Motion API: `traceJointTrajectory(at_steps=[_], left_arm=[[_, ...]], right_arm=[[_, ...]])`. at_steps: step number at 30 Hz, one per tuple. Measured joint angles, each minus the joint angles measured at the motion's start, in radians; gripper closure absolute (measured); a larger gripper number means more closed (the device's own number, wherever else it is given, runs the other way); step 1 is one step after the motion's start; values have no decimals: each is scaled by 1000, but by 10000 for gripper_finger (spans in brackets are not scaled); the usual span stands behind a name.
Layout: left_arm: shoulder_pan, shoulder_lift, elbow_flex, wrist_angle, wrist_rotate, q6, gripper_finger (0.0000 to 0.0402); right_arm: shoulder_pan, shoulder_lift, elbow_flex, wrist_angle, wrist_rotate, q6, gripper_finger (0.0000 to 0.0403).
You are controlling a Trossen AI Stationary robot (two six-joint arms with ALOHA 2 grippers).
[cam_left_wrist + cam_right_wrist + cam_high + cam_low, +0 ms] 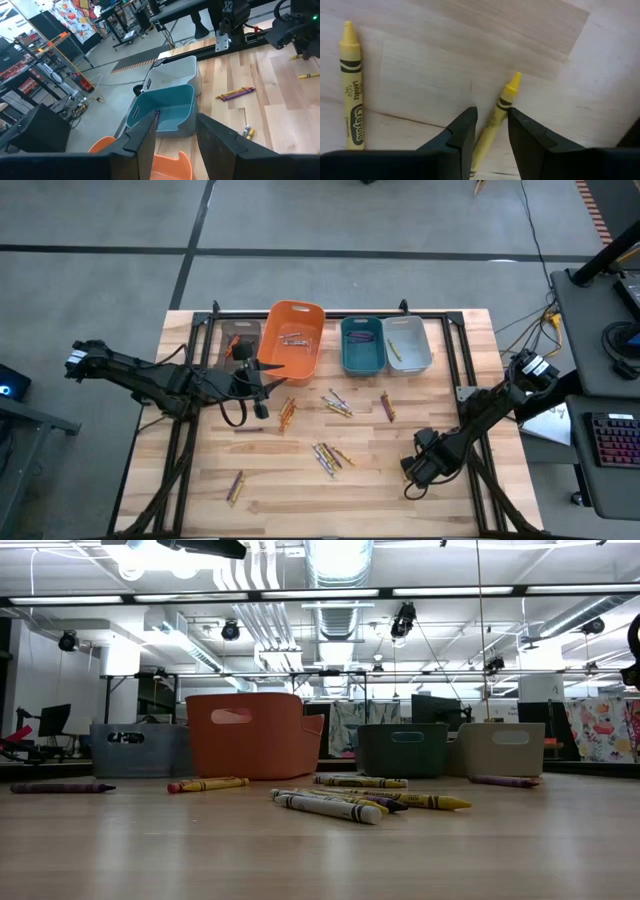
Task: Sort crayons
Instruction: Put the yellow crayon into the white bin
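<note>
Several crayons lie in loose groups on the wooden table: orange ones (287, 413), yellow and grey ones (337, 405), purple and yellow ones (386, 406), a mixed group (328, 457) and a purple one (235, 485). My right gripper (420, 468) points down near the table's right front. Its fingers stand open (491, 117) on either side of a yellow crayon (506, 95) lying flat on the wood; I cannot tell whether they touch it. A second yellow crayon (351, 90) lies beside it. My left gripper (268, 372) hovers open (175, 120) by the orange bin (295, 338), with nothing between its fingers.
Along the far edge stand a grey-brown bin (240, 340), the orange bin, a teal bin (362, 345) with purple crayons in it, and a pale grey bin (408, 343) with a yellow one. A black rail frame (455, 360) borders the table.
</note>
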Motion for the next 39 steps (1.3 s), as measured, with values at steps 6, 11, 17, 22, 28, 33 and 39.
traceJointTrajectory(at_steps=[6,11,17,22,28,33,39], left_arm=[[0,0,0,2,0,0,278],[0,0,0,2,0,0,278],[0,0,0,2,0,0,278],[0,0,-1,2,0,0,278],[0,0,-1,4,0,0,278],[0,0,-1,5,0,8,278],[0,0,-1,6,0,8,278]], right_arm=[[-2,2,0,6,4,8,348],[-4,2,0,3,3,3,389],[-17,-39,5,-78,-5,-7,393],[-83,-130,59,-154,100,-77,394],[-243,-224,139,-155,316,-327,394],[-418,-233,238,-116,386,-651,394],[-610,-166,376,-59,380,-1011,394]])
